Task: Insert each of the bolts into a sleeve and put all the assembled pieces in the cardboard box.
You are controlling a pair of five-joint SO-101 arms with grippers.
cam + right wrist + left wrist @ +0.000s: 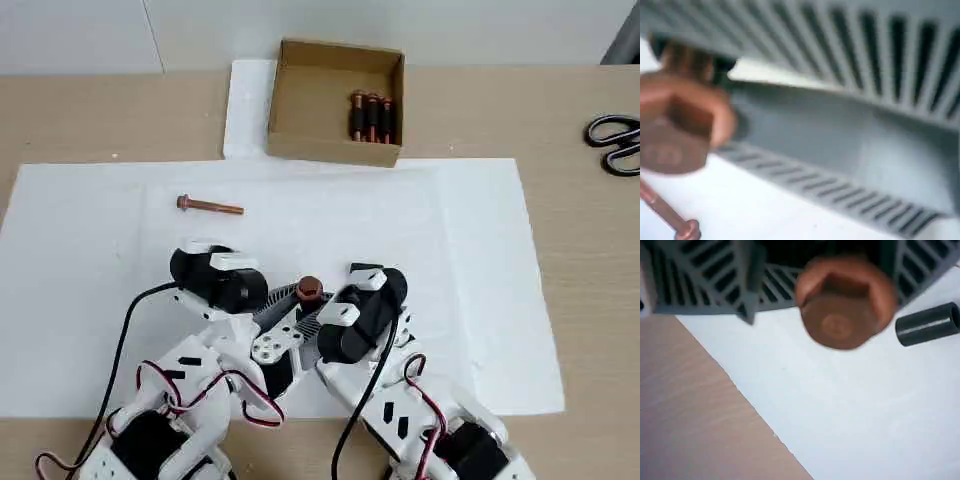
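Over the middle of the white paper, a copper bolt [309, 290] stands head up where my two grippers meet. My left gripper [292, 300] is shut on this bolt [845, 310], and its grey fingers [700, 280] flank the head. My right gripper [318, 320] comes in from the other side. It seems shut on a dark sleeve [724, 65] around the shaft behind the bolt head [670, 135]. A second black sleeve [927, 324] lies loose on the paper. Another bolt [210, 206] lies flat to the far left. The cardboard box [300, 100] at the back holds three assembled pieces [372, 118].
White paper [480, 260] covers most of the wooden table [80, 110]. Scissors [615, 142] lie at the far right edge. Cables trail from both arms near the front edge.
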